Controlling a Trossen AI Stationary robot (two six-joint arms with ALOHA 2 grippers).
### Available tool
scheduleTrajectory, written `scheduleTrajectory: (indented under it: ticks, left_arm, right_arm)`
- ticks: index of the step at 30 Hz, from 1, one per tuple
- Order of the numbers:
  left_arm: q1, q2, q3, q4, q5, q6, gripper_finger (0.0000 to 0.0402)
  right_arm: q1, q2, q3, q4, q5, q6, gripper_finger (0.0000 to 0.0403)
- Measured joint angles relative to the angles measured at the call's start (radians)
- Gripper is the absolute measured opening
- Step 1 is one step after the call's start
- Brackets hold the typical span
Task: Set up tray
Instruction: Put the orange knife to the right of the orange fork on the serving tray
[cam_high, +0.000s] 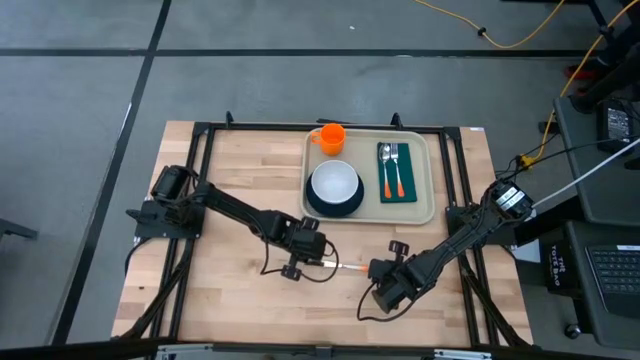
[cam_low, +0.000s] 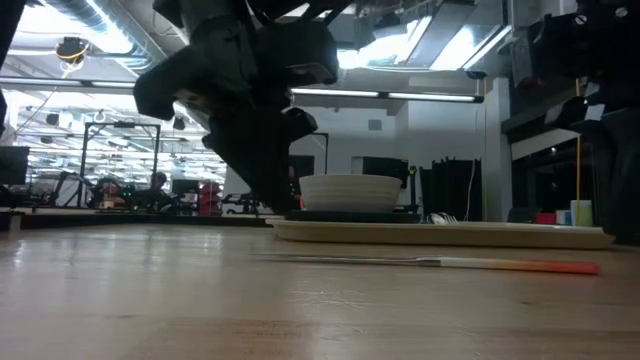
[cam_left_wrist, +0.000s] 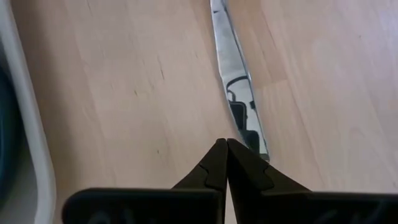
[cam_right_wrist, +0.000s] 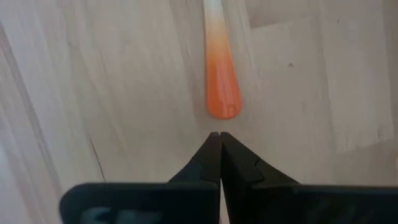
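The beige tray (cam_high: 432, 180) lies at the table's far middle. It holds an orange cup (cam_high: 331, 137), a white bowl (cam_high: 334, 183) on a dark teal plate (cam_high: 318, 207), and a green napkin (cam_high: 397, 190) with a fork and a spoon. A knife (cam_high: 345, 266) with an orange handle (cam_right_wrist: 223, 87) lies flat on the wood nearer than the tray. My left gripper (cam_left_wrist: 227, 143) is shut at its blade tip (cam_left_wrist: 252, 134). My right gripper (cam_right_wrist: 217, 134) is shut just short of the handle's end. In the low view the knife (cam_low: 430, 262) lies before the tray (cam_low: 450, 234). My left gripper stands low over the table with its shut fingertips (cam_left_wrist: 249, 163) right beside the knife's blade tip (cam_left_wrist: 261, 152), coming along the blade from the table's left. I cannot tell whether they touch it. The knife lies flat on the table.
The tray's rim (cam_left_wrist: 34, 134) runs close beside my left gripper. Black frame rails (cam_high: 200, 160) border the table on the left, far and right sides. Bare wood (cam_high: 230, 290) lies near and left of the knife. Cables trail on the floor beyond (cam_high: 520, 35).
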Motion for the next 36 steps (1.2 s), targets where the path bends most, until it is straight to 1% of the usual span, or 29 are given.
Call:
scheduleTrajectory:
  ticks: [4,11,18,21,36]
  left_arm:
    - [-0.005,0.000,0.000,0.000,0.001,-0.006,0.0003]
    - [-0.010,0.016,0.003,0.028,0.000,-0.077,0.0002]
    - [-0.050,0.038,-0.029,0.042,-0.001,-0.114,0.0001]
    - [-0.065,0.038,-0.029,0.042,-0.024,-0.129,0.0002]
    - [-0.070,0.045,-0.029,0.038,-0.025,-0.134,0.0002]
  right_arm:
    - [0.000,0.000,0.000,0.001,0.000,-0.001,0.0003]
    - [0.000,0.000,0.000,0.002,0.000,0.002,0.0003]
    - [0.000,0.000,0.000,-0.001,0.001,0.001,0.0003]
    - [0.000,0.000,0.000,-0.002,0.007,0.000,0.0003]
    - [0.000,0.000,0.000,0.005,0.009,0.006,0.0003]
